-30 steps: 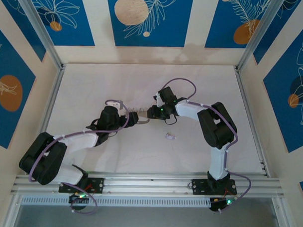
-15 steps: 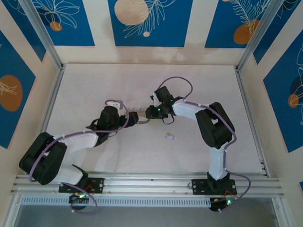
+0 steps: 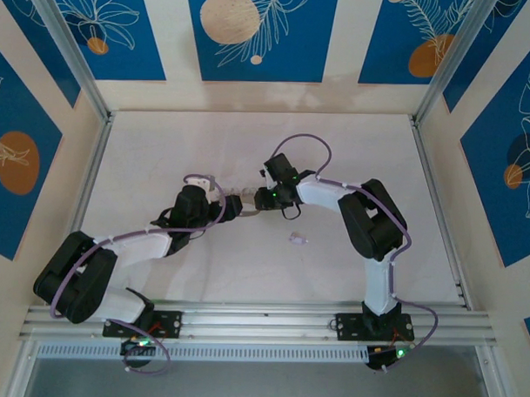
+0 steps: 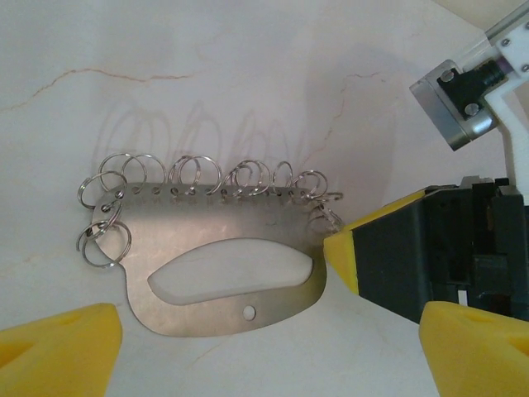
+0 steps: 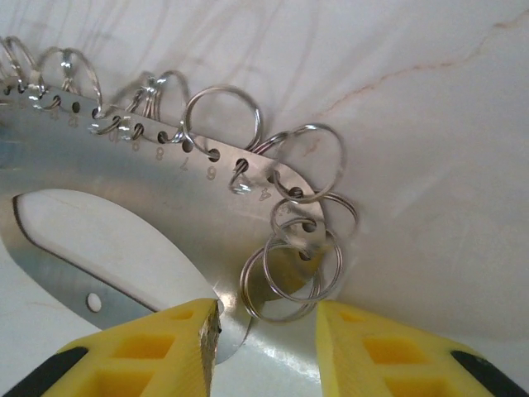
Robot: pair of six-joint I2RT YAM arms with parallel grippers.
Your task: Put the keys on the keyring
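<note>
The keyring [image 4: 216,302] is a flat grey metal plate with an oval cut-out and a fringe of silvery split rings [image 4: 198,172] along its far edge. It lies flat on the white table, and in the top view the keyring [image 3: 245,199] sits between the two arms. My left gripper [image 4: 264,351] is open wide, its yellow fingertips short of the plate on either side. My right gripper [image 5: 266,339] is open and straddles the plate's narrow end [image 5: 285,248], its left fingertip [image 5: 178,343] at the plate's edge. One lilac key [image 3: 297,239] lies loose on the table.
The table [image 3: 162,151] is walled in by patterned panels and aluminium posts. A metal rail [image 3: 261,316] runs along the near edge by the arm bases. Purple cables loop above both wrists. The right gripper's black body [image 4: 430,248] stands close to the plate's right end.
The right arm has edged left toward the keyring's end. The left arm, the keyring and the lilac key have stayed put.
</note>
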